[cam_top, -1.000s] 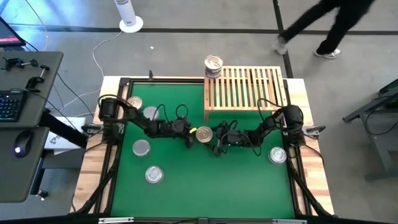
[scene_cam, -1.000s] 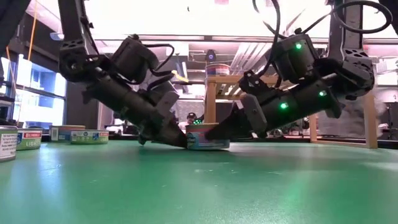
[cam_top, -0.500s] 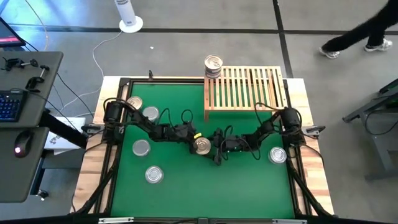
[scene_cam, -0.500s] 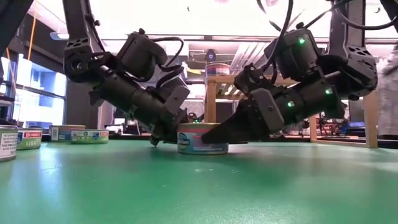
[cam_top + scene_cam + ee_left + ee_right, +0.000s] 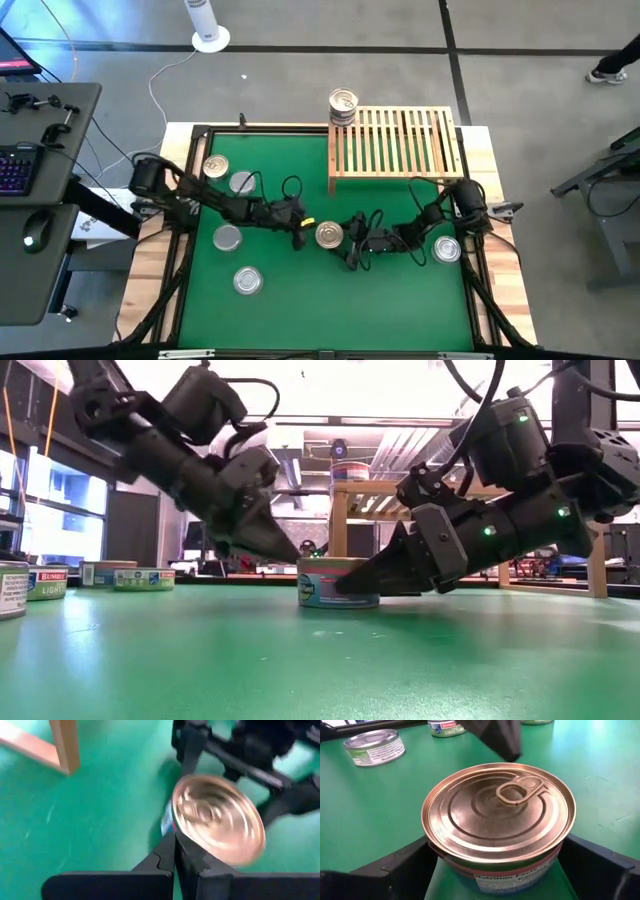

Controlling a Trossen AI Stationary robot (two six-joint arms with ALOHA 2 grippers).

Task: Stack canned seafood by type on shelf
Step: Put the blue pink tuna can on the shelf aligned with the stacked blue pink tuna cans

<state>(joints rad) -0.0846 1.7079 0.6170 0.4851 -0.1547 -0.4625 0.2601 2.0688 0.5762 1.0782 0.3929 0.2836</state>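
Now the right claw [image 5: 350, 582] sits wide open around a gold tin [image 5: 329, 235] on the table [image 5: 300, 290], ready to grab; the clenched left claw [image 5: 285, 550] waits just beside it.

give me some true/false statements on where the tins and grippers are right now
1. The right gripper is open, its fingers on either side of a gold-lidded tin. True.
2. The left gripper is open. False: it is shut, beside the same tin.
3. Tins are stacked at the shelf's left end. True.
4. The gold-lidded tin is lifted off the mat. False: it stands on the green mat.
5. No tin lies in front of the right arm. False: one sits there on the mat.
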